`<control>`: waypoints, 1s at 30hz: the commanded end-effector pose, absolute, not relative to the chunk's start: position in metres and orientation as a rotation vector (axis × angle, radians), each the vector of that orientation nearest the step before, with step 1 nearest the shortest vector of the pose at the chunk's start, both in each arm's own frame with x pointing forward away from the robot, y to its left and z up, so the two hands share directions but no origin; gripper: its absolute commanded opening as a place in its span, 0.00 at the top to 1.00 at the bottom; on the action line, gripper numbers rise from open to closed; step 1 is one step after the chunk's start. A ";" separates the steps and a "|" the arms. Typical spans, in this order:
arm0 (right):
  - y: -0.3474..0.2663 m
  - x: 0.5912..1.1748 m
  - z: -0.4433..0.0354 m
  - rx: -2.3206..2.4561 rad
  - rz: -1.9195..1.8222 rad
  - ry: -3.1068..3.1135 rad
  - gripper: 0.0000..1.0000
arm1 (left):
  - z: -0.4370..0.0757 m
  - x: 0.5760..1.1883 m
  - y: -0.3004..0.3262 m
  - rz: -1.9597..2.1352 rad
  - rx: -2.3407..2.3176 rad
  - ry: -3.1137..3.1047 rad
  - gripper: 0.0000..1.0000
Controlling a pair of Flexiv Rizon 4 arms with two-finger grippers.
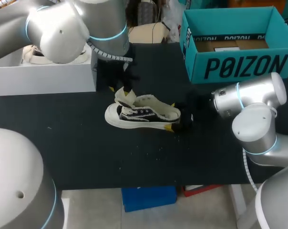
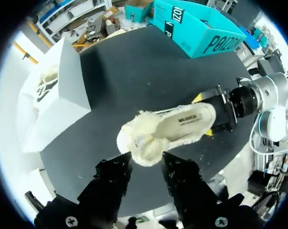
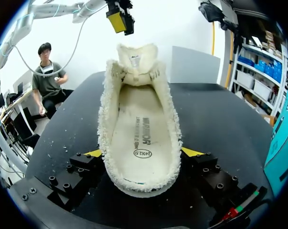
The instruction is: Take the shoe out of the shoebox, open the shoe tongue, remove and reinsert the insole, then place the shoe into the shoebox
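A black-and-white sneaker (image 1: 144, 115) with a cream fleece lining stands upright on its sole in the middle of the black table (image 1: 87, 152). My right gripper (image 3: 142, 152) is shut on its heel, one yellow-tipped finger against each side, and the insole (image 3: 140, 124) shows inside. My left gripper (image 1: 124, 92) hangs just over the upturned tongue (image 3: 134, 57). Its fingers (image 2: 113, 167) stand either side of the fleece (image 2: 144, 150), narrowed, and I see no grip. Beyond the shoe stands the open teal shoebox (image 1: 239, 43).
An open white box (image 1: 44, 76) with another shoe in it sits at the back left, close to my left arm. The teal shoebox (image 2: 196, 28) stands at the back right, beyond my right arm (image 1: 258, 100).
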State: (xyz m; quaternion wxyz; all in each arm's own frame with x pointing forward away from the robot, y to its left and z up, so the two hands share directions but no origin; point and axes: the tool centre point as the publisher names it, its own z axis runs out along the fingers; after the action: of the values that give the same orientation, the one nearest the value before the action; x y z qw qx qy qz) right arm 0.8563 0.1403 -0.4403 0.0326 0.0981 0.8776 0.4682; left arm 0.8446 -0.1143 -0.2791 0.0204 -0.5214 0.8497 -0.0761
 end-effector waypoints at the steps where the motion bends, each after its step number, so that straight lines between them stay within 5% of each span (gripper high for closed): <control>1: 0.141 0.857 -0.442 0.303 1.442 2.702 1.00 | -0.286 0.859 -0.127 -0.222 -0.375 3.694 1.00; 17: 0.141 0.857 -0.442 0.303 1.442 2.702 1.00 | -0.286 0.859 -0.127 -0.219 -0.308 3.723 1.00; 30: 0.141 0.857 -0.442 0.303 1.442 2.702 1.00 | -0.295 0.854 -0.167 -0.022 0.339 3.518 1.00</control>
State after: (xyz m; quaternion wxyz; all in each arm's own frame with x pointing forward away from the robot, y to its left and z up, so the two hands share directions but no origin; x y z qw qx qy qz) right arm 0.8563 0.1403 -0.4402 0.0326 0.0980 0.8775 0.4683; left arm 0.8469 -0.1573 -0.2909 -0.1926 -0.0978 0.9738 -0.0712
